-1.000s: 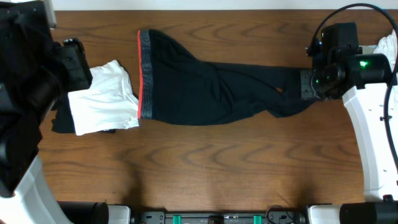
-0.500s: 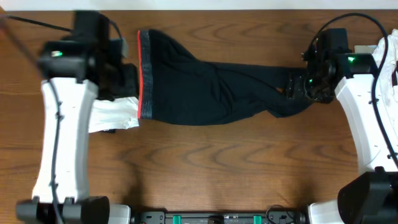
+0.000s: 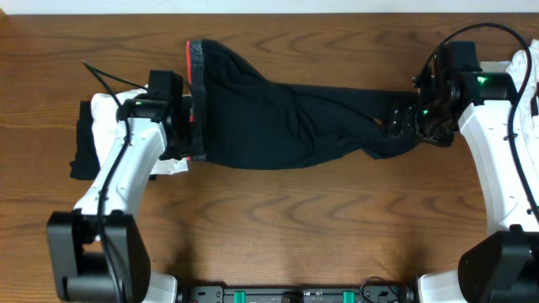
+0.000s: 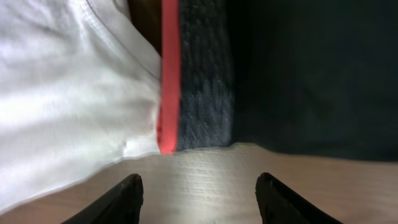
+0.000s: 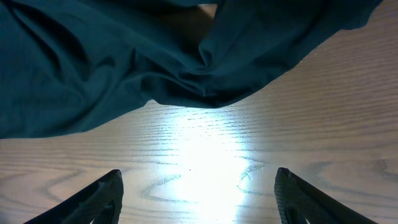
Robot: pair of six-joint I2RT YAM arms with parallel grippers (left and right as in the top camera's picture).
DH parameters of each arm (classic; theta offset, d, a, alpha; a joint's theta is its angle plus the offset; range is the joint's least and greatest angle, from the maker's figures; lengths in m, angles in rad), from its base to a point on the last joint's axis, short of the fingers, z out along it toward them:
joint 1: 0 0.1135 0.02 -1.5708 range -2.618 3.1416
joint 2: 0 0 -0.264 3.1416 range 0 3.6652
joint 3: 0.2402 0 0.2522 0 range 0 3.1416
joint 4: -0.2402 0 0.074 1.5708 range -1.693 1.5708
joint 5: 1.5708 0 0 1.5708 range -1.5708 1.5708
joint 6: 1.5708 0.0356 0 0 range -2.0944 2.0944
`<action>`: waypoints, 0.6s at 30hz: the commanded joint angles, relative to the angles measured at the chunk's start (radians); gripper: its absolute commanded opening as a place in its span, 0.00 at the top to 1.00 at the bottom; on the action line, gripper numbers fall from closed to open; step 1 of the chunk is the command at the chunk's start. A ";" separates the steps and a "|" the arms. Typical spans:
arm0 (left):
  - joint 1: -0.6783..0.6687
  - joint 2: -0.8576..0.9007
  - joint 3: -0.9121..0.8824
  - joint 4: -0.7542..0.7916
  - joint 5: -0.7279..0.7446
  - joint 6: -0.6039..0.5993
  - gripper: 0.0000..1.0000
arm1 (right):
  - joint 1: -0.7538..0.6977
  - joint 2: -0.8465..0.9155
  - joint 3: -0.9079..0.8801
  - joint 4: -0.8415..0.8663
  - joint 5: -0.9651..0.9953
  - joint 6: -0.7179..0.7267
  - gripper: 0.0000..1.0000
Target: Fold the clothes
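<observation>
Overhead: black trousers [image 3: 286, 122] outstretched; left tool [image 4: 199, 186], right tool [image 5: 198, 180] spread, empty.

Matt black cloth trousers [image 3: 278, 126], ribbed elastic waistband [image 4: 205, 74], glossy wood table [image 5: 199, 168]

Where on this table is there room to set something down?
The widest bare stretch of table is the strip on the robot's side of the black trousers, between its arms. A smaller patch lies beyond the trouser legs, at the far edge. Crowded: the left end, with white garment, waistband and left arm; and the right end, around the leg ends.
</observation>
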 commanded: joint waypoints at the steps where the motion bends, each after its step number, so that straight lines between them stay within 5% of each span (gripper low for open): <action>1: 0.000 0.057 -0.017 0.034 -0.042 0.026 0.40 | -0.007 0.007 -0.005 0.003 -0.017 0.012 0.25; 7: 0.000 0.142 -0.017 0.074 -0.042 0.032 0.41 | -0.007 0.007 -0.006 0.003 -0.016 0.011 0.26; 9: 0.000 0.150 -0.017 0.083 -0.042 0.045 0.49 | -0.007 0.007 -0.006 0.005 -0.016 0.011 0.27; 13: 0.000 0.141 -0.010 0.067 -0.042 0.050 0.91 | -0.007 0.007 -0.006 0.014 -0.016 0.011 0.27; 18: 0.001 0.087 0.053 -0.037 -0.068 0.050 0.94 | -0.014 0.011 -0.043 0.063 0.003 0.012 0.32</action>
